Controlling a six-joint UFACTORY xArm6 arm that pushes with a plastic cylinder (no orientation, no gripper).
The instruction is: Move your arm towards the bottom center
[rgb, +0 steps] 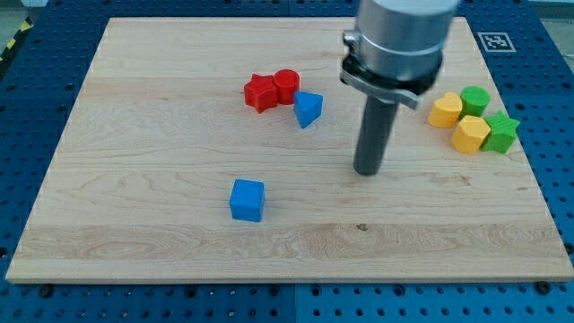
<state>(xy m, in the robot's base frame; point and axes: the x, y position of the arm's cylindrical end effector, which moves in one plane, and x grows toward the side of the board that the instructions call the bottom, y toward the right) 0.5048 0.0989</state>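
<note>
No hand fitted, so nothing grasped: only my tip, down on the counter, right of centre, between blue wedge and yellow blocks. Probably rigid, free-sliding; near centre reachable right of the blue cube.

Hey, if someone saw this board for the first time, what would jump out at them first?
Probably the big grey arm coming down from the view's top, its dark rod ending at my tip, right of centre and touching no block. Next, the colour clusters: a red star, red cylinder and blue triangular block up the middle, and yellow and green blocks at the view's right. A blue cube sits alone lower left of my tip.
</note>
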